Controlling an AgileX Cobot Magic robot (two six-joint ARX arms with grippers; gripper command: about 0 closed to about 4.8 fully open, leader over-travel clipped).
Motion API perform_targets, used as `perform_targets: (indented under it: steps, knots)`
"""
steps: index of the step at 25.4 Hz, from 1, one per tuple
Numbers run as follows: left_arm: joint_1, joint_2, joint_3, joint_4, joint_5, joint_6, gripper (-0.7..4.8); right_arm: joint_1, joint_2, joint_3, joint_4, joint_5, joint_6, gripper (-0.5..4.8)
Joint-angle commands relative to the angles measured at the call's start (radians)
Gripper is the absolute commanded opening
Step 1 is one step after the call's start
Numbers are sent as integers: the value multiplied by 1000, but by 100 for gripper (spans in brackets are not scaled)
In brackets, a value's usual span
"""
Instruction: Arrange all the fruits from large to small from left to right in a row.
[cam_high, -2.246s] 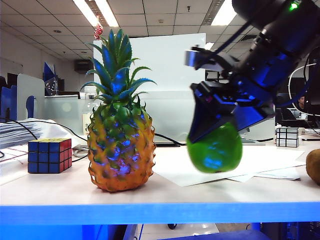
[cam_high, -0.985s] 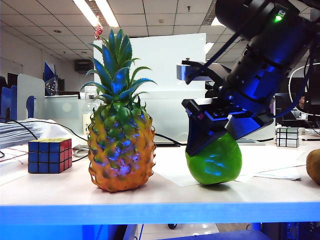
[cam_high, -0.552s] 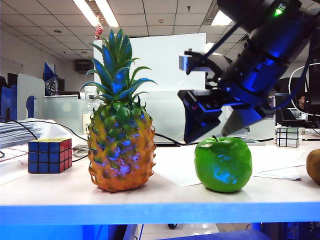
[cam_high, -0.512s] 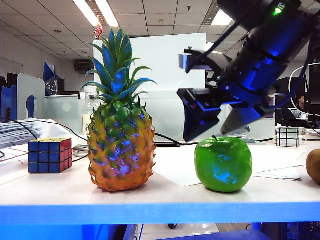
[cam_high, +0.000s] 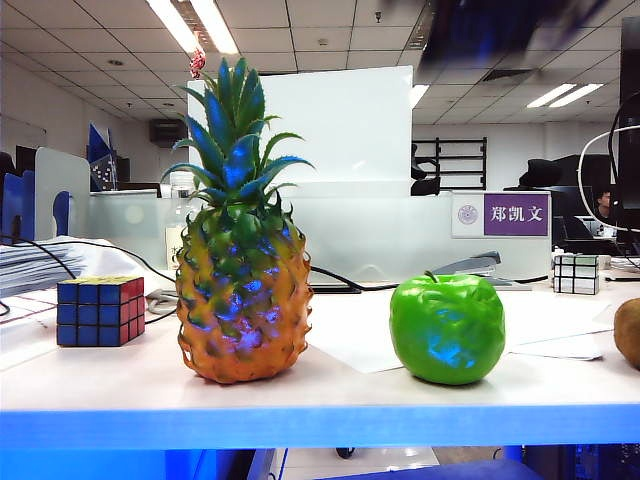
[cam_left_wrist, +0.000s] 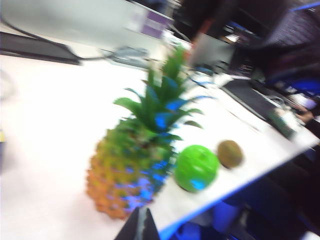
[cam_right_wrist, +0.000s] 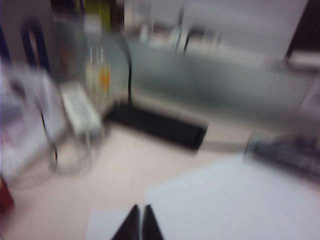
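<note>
We're in an office here: fluorescent panels in a tiled ceiling, frosted desk partitions, a purple nameplate on the divider, a stapler and loose sheets of paper across the desk

Glossy apple; rough, scaly pineapple; matt table.

Right hand let go of apple; lifted away, fingers now together.

The table bears pineapple, apple, kiwi, cubes.
</note>
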Motion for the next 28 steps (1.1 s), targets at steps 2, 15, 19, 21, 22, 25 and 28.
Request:
perform_targets:
  steps: [2,15,19,21,22,25,28]
  knots:
    - [0,-2,11,26,-66,3,-5,-3,-293,3,-133,-48,0,-6]
    - [0,-2,15,171,-64,3,-5,3,-1089,6,-880,-286,164,-6]
    - [0,-1,15,171,-43,3,-4,3,-1075,39,-1043,-338,190,-6]
    - [1,-1,15,162,-46,3,-4,0,-1077,21,-1061,-386,189,-6]
    - [2,-2,15,163,-47,3,-4,-1,-1083,3,-1072,-407,189,-6]
    - [1,-2,15,162,-39,3,-4,1,-1091,-59,-1082,-406,187,-6]
    - [1,-2,15,163,-42,4,-4,2,-1088,-130,-978,-411,196,-6]
